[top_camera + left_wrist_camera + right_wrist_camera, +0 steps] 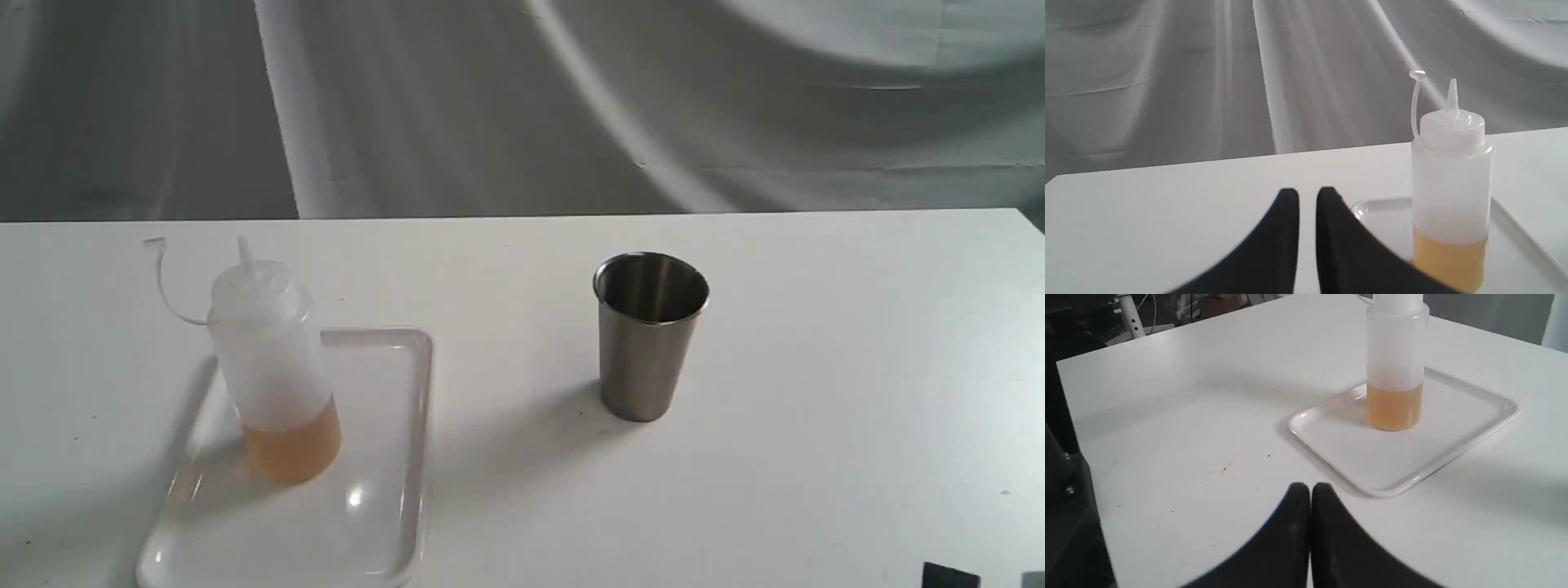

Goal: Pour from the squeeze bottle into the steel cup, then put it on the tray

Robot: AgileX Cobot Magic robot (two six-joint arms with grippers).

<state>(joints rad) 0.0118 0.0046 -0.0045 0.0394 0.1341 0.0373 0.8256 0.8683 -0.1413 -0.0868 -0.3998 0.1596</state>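
Observation:
The squeeze bottle (pixel 273 367) stands upright on the white tray (pixel 384 457) at the front left of the table, amber liquid filling its lower part and its cap strap curling up beside the nozzle. The steel cup (pixel 649 335) stands upright on the bare table to the right of the tray, apart from it. In the left wrist view my left gripper (pixel 1307 194) is shut and empty, off to one side of the bottle (pixel 1449 196) and tray (pixel 1515 228). My right gripper (pixel 1310 488) is shut and empty, high over the table short of the tray (pixel 1453 428) and bottle (pixel 1396 367).
The white table (pixel 857 367) ends at a grey draped cloth backdrop (pixel 490 106). A small dark part (pixel 951 576) shows at the bottom right corner of the exterior view. Dark equipment and a stand (pixel 1128 314) lie beyond the table's edge in the right wrist view.

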